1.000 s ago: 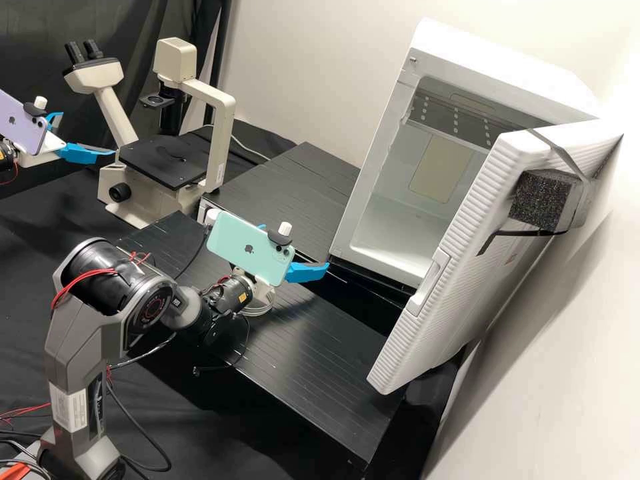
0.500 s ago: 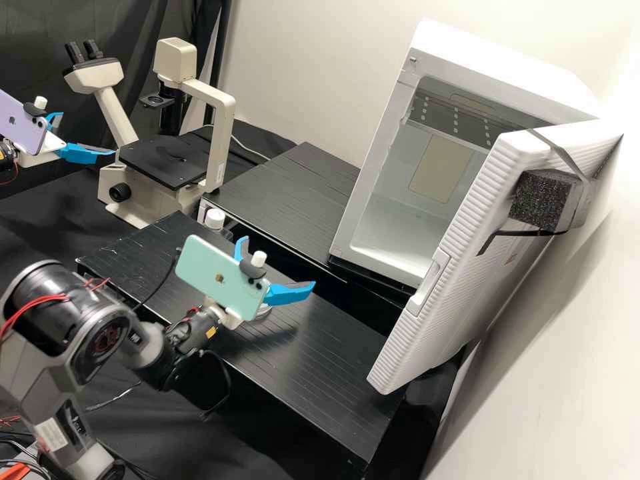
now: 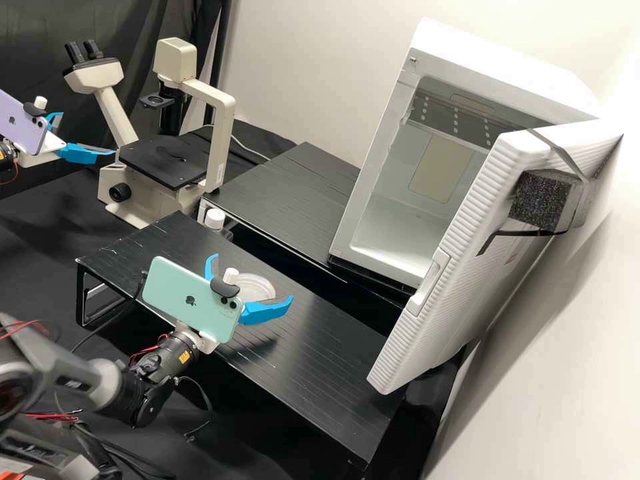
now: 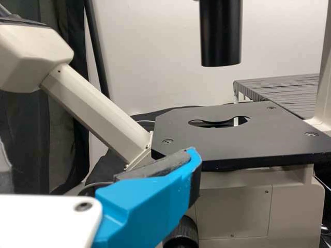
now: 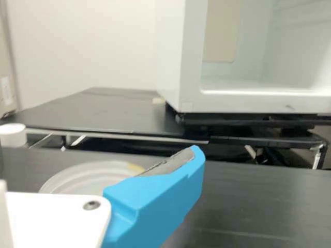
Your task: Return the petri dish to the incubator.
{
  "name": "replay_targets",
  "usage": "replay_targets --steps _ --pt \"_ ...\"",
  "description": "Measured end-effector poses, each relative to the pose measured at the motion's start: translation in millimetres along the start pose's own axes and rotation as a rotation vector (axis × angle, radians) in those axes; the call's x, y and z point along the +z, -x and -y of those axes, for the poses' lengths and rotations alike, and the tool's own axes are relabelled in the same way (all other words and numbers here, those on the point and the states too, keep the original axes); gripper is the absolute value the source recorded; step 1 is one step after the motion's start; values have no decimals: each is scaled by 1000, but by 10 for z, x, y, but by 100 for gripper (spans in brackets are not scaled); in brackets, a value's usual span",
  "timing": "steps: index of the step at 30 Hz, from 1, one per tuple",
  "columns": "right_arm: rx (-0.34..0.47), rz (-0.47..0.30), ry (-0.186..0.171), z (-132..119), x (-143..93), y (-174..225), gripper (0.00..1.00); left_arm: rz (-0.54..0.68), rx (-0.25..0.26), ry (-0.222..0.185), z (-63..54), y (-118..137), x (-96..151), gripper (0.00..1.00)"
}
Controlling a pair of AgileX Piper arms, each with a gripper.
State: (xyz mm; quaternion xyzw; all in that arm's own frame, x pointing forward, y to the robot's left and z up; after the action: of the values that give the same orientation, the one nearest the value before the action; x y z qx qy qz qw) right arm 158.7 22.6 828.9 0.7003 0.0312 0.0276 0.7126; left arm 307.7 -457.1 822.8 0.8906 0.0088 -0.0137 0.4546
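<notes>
**Preparing to grip the petri dish point(image 3: 259, 285)**

Seems to be at the lining-up step, before any grip. Holds the right gripper point(image 3: 252, 277) wide open just beside the dish, at about eight o'clock in the high view, with nothing gripped. Leaves the dish lying flat on the slatted black stand point(image 3: 333, 360). Shows the incubator point(image 3: 493, 80) at two o'clock from there, with its door point(image 3: 460, 233) open. Holds the left gripper point(image 3: 87, 133) clearly open and without load, near the microscope point(image 3: 163, 163), toward ten o'clock. Next, probably needs to align carefully, close gently on the rim, then lift level.
</notes>
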Motion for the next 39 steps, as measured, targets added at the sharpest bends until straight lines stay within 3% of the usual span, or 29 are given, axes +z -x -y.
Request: replay_targets --steps 8,12,19,20,39 --pt "-143 55 38 35 139 77 100 0 0 0 0 0 0 100" --pt "-177 80 0 74 232 42 100 0 0 0 0 0 0 100" --pt "-198 51 -4 122 284 -12 100 0 0 0 0 0 0 100" --pt "-198 46 -3 126 289 -18 0 0 0 0 0 0 0 100" --pt "-196 16 -4 157 307 -62 0 0 0 0 0 0 0 100"
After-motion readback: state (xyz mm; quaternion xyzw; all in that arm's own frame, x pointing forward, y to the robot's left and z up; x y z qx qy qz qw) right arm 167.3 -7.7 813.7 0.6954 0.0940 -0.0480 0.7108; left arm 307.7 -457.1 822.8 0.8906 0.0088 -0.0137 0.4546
